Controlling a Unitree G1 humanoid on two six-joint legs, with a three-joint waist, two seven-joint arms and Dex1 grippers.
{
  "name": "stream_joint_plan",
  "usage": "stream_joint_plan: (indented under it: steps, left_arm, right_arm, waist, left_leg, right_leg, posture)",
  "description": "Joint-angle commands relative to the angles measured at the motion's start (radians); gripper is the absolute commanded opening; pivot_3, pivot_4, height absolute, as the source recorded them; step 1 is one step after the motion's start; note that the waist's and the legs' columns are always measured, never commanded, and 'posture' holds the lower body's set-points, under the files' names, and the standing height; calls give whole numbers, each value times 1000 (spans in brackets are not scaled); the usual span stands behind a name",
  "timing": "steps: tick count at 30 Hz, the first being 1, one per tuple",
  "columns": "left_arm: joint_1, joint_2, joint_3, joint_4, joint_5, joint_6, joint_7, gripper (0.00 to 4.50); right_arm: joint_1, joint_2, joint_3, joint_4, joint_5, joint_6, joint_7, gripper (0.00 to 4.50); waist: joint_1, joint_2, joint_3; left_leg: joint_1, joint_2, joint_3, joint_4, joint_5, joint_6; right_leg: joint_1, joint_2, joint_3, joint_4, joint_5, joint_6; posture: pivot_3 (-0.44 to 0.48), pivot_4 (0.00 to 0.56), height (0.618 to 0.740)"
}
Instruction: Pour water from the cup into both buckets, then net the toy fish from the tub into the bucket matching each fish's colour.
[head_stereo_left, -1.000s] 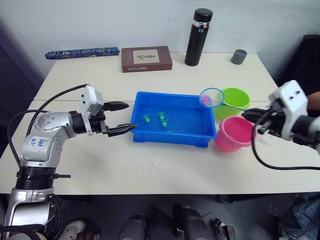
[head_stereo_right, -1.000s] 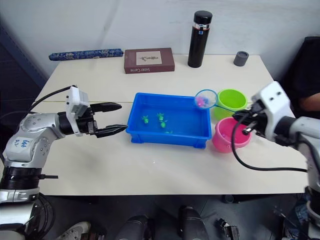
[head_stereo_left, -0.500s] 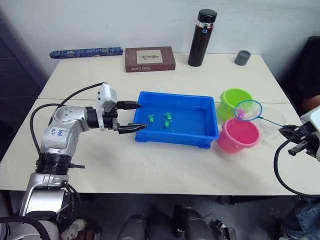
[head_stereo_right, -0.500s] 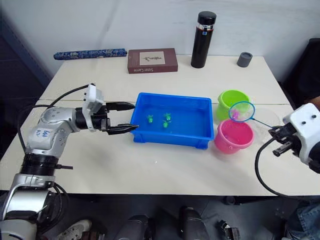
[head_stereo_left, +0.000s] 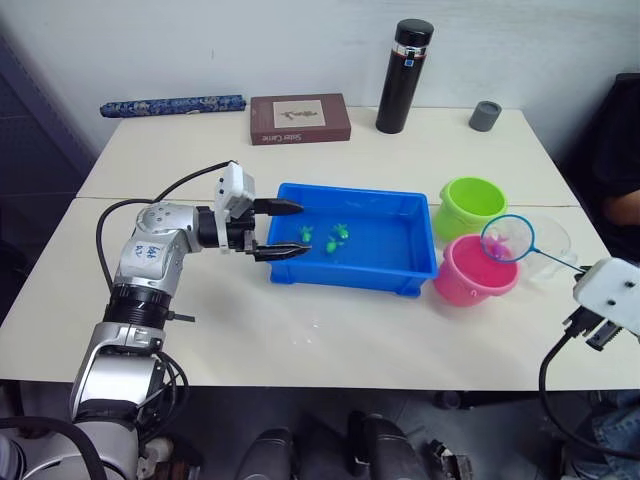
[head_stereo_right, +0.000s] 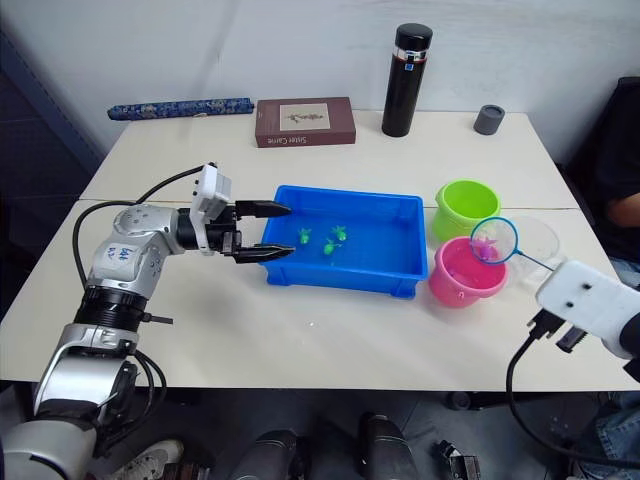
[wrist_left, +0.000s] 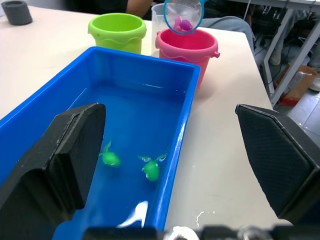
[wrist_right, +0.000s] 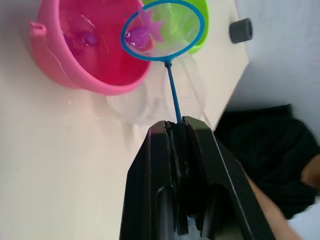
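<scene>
The right gripper (wrist_right: 176, 131) pinched the net (wrist_right: 163, 30) by its thin handle; its mesh hoop, cradling a pink fish (wrist_right: 142, 31), hung over the glossy pink bucket (head_stereo_left: 476, 270). The left gripper (head_stereo_left: 290, 228) gaped wide at the blue tub (head_stereo_left: 420, 250), where green fish (wrist_left: 150, 169) lay.

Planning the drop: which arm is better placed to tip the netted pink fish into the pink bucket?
Right. Its gripper grips the net, fish inside, over the pink bucket.
</scene>
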Motion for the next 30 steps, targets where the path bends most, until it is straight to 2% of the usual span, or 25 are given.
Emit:
stream_joint_plan:
  steps: [1,14,30]
  left_arm:
    - [-31,-4,8,8,3,-24,-22,4483]
    - [-6,-2,3,-24,8,-17,-46,4483]
    - [-11,-4,8,-18,11,-14,-55,4483]
  right_arm:
    - [12,-13,-32,-28,-130,-109,-19,0]
    - [100,106,9,41,-465,-439,-130,0]
    - [103,295,54,-5,-738,-620,-301,0]
  waist:
    - [0,0,0]
    - [0,0,0]
    - [-1,0,0]
  left_leg:
    - [0,0,0,0,0,0]
    - [0,0,1,1,0,0]
    - [1,0,1,1,0,0]
  right_leg:
    - [0,0,0,0,0,0]
    - [0,0,1,1,0,0]
    - [1,1,2,2,0,0]
  posture:
    - [0,150,740]
    - [0,150,740]
    - [0,150,740]
